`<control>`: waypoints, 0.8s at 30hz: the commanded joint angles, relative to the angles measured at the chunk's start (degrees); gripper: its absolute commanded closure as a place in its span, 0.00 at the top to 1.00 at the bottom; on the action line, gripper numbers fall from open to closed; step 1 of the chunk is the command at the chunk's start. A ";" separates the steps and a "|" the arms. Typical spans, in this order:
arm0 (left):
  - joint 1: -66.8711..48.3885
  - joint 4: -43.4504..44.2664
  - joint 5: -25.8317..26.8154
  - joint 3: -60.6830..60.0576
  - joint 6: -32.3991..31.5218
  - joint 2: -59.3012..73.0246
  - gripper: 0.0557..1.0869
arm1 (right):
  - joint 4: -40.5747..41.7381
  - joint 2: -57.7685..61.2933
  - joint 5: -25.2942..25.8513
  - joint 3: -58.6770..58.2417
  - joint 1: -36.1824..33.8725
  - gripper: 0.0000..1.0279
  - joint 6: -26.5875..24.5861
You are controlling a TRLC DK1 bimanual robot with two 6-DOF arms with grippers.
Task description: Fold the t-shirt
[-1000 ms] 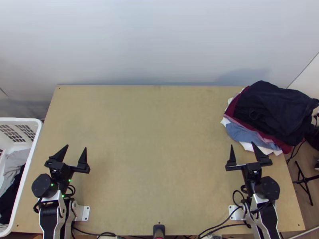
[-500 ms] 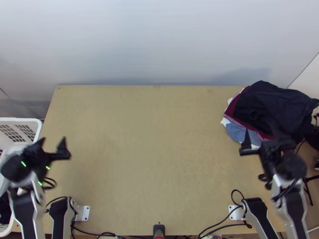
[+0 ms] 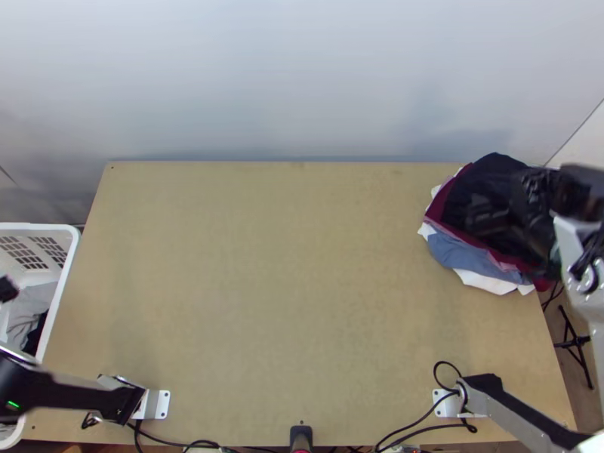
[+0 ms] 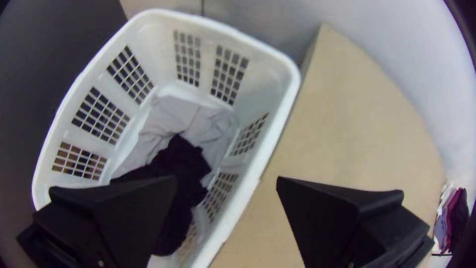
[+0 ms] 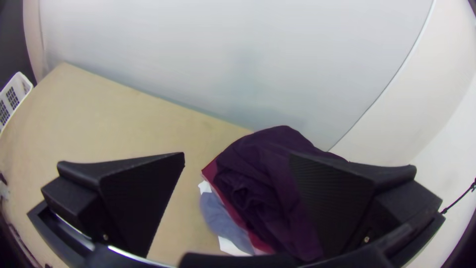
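Observation:
In the top view my left gripper (image 3: 7,289) shows partly at the left edge, over the white basket (image 3: 38,227). The left wrist view has my left gripper (image 4: 226,179) open above light grey cloth (image 4: 208,124) and dark cloth (image 4: 184,161), bunched in the basket. I cannot tell which piece is a t-shirt. My right gripper (image 3: 504,202), blurred in the top view, is over the pile of laid-flat clothes, whose top piece is dark (image 3: 487,177). Seen from its wrist, the right gripper (image 5: 237,154) stands open with nothing between its fingers, the dark cloth (image 5: 263,173) beyond.
The wooden table (image 3: 287,287) stretches between the two arms, with a wall behind it. Red, blue and white cloth edges (image 3: 472,257) stick out under the dark top piece. Cables (image 3: 423,423) lie at the near edge, beside a small black device (image 3: 300,436).
My left gripper has moved left from over the table to the basket. My right gripper has gone up the picture and to the right, from the table's near right part to over the clothes pile.

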 commanded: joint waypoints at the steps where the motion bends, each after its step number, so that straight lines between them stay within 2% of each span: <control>1: 9.74 -2.31 -9.91 10.35 9.18 23.90 0.95 | -6.28 8.28 0.07 13.35 2.71 0.96 2.94; 4: 10.88 -2.23 -12.90 16.59 9.54 33.48 0.95 | -6.72 8.63 1.13 11.16 2.98 0.96 3.56; 8: 11.32 -0.64 -14.04 24.67 8.39 42.27 0.95 | -8.56 9.07 1.13 9.40 3.68 0.95 3.91; 14: 10.97 5.24 -16.86 30.74 8.04 52.29 0.95 | -12.43 10.12 1.13 11.07 4.56 0.95 7.07; 24: 9.83 13.15 -16.94 31.18 4.96 60.90 0.93 | -15.42 11.79 2.10 15.55 6.84 0.95 11.47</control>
